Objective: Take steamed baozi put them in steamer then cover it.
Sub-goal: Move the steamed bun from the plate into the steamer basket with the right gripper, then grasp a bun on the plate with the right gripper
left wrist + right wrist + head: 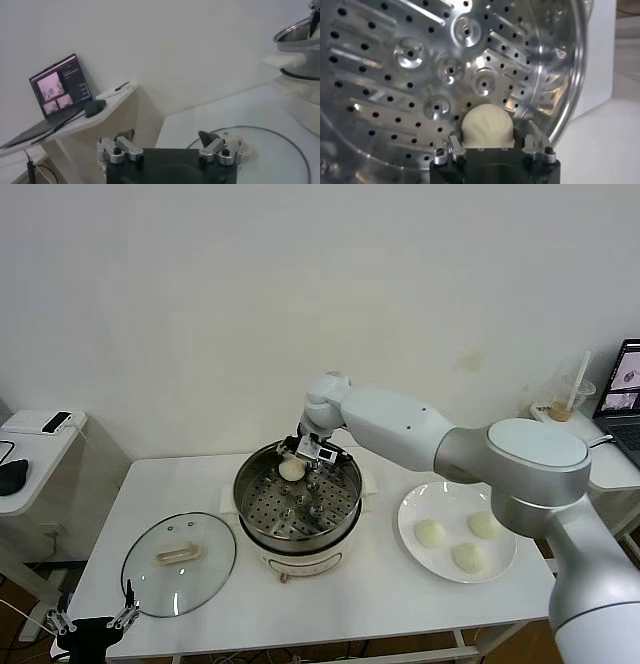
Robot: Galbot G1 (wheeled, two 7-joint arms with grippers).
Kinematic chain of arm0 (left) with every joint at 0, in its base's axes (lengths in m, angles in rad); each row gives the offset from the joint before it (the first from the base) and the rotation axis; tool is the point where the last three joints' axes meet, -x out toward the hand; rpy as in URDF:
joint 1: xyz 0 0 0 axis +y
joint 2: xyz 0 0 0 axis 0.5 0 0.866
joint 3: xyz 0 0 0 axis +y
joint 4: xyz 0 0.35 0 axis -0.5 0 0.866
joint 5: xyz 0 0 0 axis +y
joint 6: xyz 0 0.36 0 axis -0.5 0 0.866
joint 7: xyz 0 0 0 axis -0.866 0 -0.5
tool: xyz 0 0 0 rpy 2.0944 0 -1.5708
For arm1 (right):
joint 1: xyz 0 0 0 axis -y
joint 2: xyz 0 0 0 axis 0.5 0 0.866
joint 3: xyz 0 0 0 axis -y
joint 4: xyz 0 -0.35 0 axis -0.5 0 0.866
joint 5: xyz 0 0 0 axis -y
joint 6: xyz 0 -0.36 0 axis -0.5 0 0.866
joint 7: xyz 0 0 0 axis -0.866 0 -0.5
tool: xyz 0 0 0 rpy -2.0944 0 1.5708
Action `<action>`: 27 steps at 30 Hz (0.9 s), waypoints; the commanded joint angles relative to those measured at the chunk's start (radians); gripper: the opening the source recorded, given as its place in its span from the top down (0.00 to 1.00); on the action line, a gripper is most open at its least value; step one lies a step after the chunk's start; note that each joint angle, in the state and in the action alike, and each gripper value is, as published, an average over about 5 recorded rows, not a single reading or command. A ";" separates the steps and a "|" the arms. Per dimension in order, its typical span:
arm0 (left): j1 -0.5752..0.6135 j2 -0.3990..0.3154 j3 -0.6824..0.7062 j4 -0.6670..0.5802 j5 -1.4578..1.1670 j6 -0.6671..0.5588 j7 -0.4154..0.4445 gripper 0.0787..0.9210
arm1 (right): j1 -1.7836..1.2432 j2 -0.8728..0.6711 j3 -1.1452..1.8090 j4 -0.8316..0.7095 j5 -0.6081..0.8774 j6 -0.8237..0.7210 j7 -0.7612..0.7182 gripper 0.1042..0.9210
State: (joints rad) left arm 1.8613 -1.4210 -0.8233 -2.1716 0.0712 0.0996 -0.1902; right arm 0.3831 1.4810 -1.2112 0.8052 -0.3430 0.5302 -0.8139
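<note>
Baozi [487, 126] sits between my right gripper [494, 150] fingers inside the steamer [252, 471]; the grip seems loosening, I cannot tell surely.

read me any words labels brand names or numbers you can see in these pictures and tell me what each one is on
No text can be read anywhere.
Laptop screen: lines of text beside small images, too small to read.
Steamer, glass cover, plate: no label or marking visible.
</note>
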 commanded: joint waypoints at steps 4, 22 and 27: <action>0.001 0.000 -0.001 -0.004 0.000 0.001 0.000 0.12 | 0.008 -0.004 -0.003 -0.001 0.044 0.011 -0.012 0.27; 0.026 0.029 -0.008 -0.035 -0.006 0.010 0.019 0.12 | 0.276 -0.448 0.016 0.567 0.529 -0.669 -0.273 0.12; 0.025 0.045 -0.009 -0.042 -0.018 0.014 0.020 0.12 | 0.288 -0.627 -0.009 0.684 0.535 -0.780 -0.282 0.12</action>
State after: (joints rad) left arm 1.8819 -1.3794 -0.8349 -2.2124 0.0526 0.1147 -0.1709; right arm 0.6057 1.1301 -1.2184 1.2479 0.0672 0.0211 -1.0405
